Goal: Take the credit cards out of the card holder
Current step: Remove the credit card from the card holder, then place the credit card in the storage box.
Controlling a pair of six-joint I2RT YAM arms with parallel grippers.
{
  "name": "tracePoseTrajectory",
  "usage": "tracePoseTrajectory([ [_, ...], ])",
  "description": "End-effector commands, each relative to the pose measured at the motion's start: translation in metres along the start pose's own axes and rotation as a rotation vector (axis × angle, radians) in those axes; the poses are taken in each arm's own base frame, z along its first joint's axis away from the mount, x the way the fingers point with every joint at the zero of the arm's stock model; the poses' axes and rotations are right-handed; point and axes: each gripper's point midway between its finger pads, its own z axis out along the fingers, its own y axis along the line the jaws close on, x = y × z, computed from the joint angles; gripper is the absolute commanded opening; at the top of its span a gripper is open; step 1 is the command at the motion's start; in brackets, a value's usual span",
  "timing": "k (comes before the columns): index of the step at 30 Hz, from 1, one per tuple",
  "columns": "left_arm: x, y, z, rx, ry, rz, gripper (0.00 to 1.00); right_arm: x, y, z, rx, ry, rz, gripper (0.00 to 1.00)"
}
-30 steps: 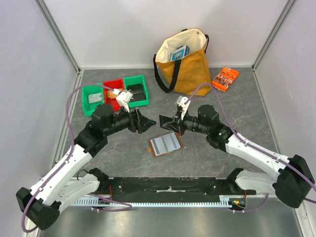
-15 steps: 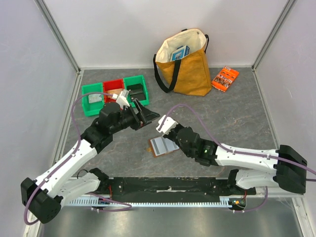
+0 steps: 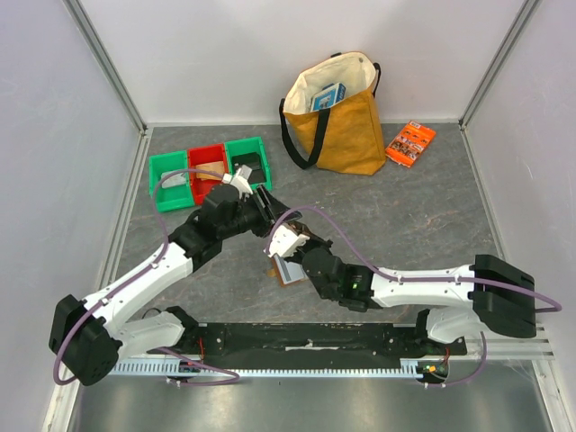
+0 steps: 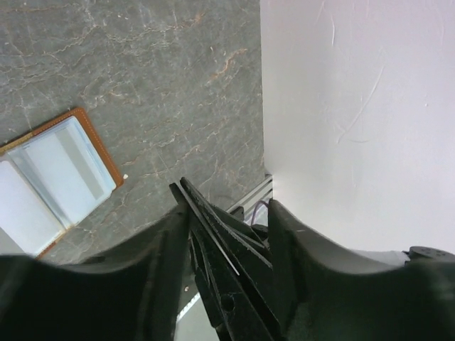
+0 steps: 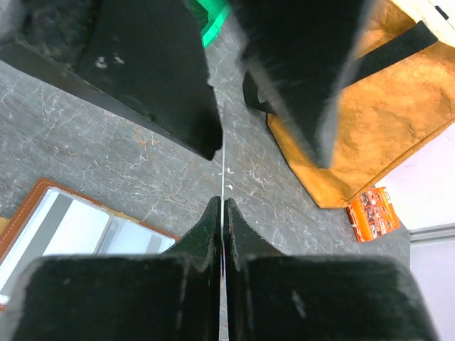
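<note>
Top external shows the grey table (image 3: 405,225) with a tan bag (image 3: 346,135) standing well beyond both pairs of fingers and a row of bins (image 3: 245,144) just behind the left gripper (image 4: 224,202). That gripper meets the right gripper (image 5: 222,202) tip to tip above the table's middle. Beneath them the holder (image 5: 78,224) lies open and flat, pale pockets up, down and to the left of the right fingers in their own camera, partly hidden from above. An orange packet (image 3: 410,141) lies far past the fingers, beside the bag. Right fingers are clenched on a thin card (image 5: 222,170), seen edge-on; left fingers stand released, one on each side of that card, and whether either touches it I cannot tell.
</note>
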Motion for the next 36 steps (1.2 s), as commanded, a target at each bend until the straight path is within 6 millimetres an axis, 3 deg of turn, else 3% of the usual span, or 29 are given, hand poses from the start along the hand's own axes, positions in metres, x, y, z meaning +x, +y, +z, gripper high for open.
tracePoseTrajectory([
  [1, -0.007, -0.014, 0.001, 0.047, -0.032, 0.003, 0.45, -0.032, -0.018, 0.001, 0.082, -0.050, 0.076, 0.00],
  [6, -0.005, -0.007, 0.003, 0.034, -0.032, 0.006, 0.02, -0.035, -0.016, 0.004, 0.086, -0.055, 0.089, 0.00],
  [9, -0.010, -0.005, 0.000, 0.033, -0.067, 0.033, 0.02, -0.035, -0.012, 0.005, 0.069, -0.061, 0.105, 0.08],
  [13, -0.020, -0.001, -0.008, 0.046, -0.096, 0.122, 0.02, -0.034, -0.004, 0.002, 0.018, -0.070, 0.150, 0.46],
  [17, -0.039, 0.001, -0.020, 0.100, -0.138, 0.205, 0.02, -0.032, -0.006, -0.005, -0.029, -0.085, 0.228, 0.64],
  [22, -0.055, 0.019, -0.034, 0.092, -0.172, 0.348, 0.02, -0.037, -0.013, -0.023, -0.122, -0.132, 0.346, 0.91],
  [25, -0.063, 0.024, -0.040, 0.100, -0.179, 0.448, 0.02, -0.031, -0.016, -0.031, -0.175, -0.131, 0.415, 0.98],
  [28, -0.075, 0.029, -0.041, 0.091, -0.186, 0.492, 0.02, -0.023, -0.021, -0.035, -0.221, -0.124, 0.512, 0.98],
  [36, -0.162, 0.057, -0.030, -0.058, -0.303, 0.458, 0.02, 0.014, -0.029, -0.033, -0.317, -0.055, 0.743, 0.98],
])
